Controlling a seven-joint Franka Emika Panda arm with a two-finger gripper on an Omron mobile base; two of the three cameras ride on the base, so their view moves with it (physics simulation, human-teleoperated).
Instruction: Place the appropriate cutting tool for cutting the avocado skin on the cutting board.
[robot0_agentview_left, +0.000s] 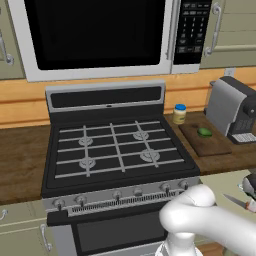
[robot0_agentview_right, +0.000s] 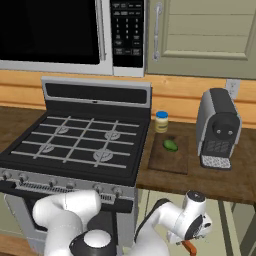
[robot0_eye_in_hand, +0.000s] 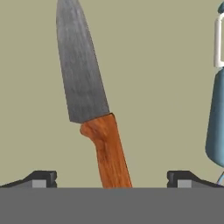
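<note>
Your gripper (robot0_eye_in_hand: 111, 179) hangs wide open over the knife (robot0_eye_in_hand: 94, 118), nothing held; avocado (robot0_agentview_left: 204, 132) waits on the board (robot0_agentview_left: 205, 141), so pickup and placing remain

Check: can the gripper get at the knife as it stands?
Probably yes. In the hand view the gripper is open, its fingertips standing on either side of the knife's orange handle with nothing between them. The blue-handled utensil lies off to one side, apart.
</note>
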